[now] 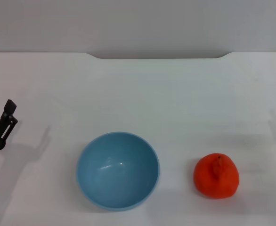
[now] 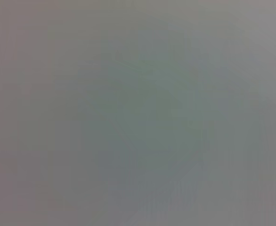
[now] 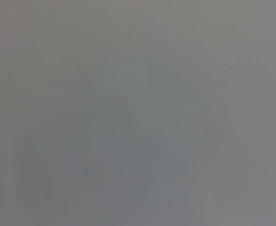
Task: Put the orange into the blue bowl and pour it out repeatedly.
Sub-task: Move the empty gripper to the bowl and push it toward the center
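Note:
The blue bowl [image 1: 117, 170] stands upright and empty on the white table, near the front and a little left of centre. The orange [image 1: 216, 175] lies on the table to the right of the bowl, a short gap away, with its stem nub up. My left gripper [image 1: 6, 117] shows at the far left edge, well left of the bowl and above the table. My right gripper is out of the head view. Both wrist views show only a plain grey surface.
The white table [image 1: 138, 94] ends at a back edge with a shallow notch in the middle [image 1: 157, 56]. A faint shadow lies at the right edge [image 1: 274, 125].

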Motion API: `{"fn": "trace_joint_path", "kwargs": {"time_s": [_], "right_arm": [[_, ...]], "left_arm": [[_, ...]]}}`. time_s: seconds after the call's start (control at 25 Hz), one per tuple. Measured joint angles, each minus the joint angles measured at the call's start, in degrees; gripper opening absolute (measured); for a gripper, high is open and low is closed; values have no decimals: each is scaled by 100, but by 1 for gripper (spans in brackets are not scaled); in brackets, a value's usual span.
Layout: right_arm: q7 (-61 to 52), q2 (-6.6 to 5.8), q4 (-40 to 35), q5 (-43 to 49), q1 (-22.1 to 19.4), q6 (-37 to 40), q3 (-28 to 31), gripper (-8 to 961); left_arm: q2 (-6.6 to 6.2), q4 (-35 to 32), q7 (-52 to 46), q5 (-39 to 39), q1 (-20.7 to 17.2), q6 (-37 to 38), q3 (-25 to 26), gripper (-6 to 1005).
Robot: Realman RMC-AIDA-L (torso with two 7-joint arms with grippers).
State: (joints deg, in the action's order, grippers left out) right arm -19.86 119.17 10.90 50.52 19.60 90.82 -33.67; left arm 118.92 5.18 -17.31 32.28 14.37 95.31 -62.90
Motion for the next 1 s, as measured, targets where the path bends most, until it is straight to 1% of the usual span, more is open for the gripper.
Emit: {"fn": "trace_joint_path", "kwargs": {"time_s": [0.2,0.44,0.52,0.6,0.68,0.72,0.76,0.8,0.88,0.92,0.96,1.0], "right_arm": [[0,1,21,2,-2,-11,1,576],[0,5,36,2,-37,-13,13,576],[0,6,36,2,-37,-13,13,576],[0,7,35,2,-36,-13,6,576],[0,8,39,2,-34,-13,5,576],[0,9,43,6,-28,-11,3,577],[0,9,43,6,-28,-11,3,577],[0,10,45,9,-20,-10,2,577],[0,10,46,29,-7,-6,1,577],[0,10,49,53,-3,-1,0,577],[-3,8,52,147,1,7,0,577],[-3,8,52,147,1,7,0,577]], "left_arm": [[-30,-50,-351,0,-3,-129,-4,771],[-35,-72,-367,2,55,-144,-51,771],[-50,-174,-573,16,126,-159,-179,771],[-74,-463,-954,25,216,-293,-404,772],[-108,-1038,-1673,52,277,-744,-748,771],[-161,-1808,-2407,254,280,-1337,-1124,771],[-161,-1808,-2407,254,280,-1337,-1124,770],[-206,-2308,-2834,467,285,-1754,-1335,770],[-357,-3381,-3758,1295,317,-2674,-1758,770],[-426,-3862,-4313,1831,369,-3042,-1905,770],[-474,-4203,-4743,2227,410,-3289,-1984,770],[-507,-4611,-5413,2764,467,-3516,-2004,771]]}}
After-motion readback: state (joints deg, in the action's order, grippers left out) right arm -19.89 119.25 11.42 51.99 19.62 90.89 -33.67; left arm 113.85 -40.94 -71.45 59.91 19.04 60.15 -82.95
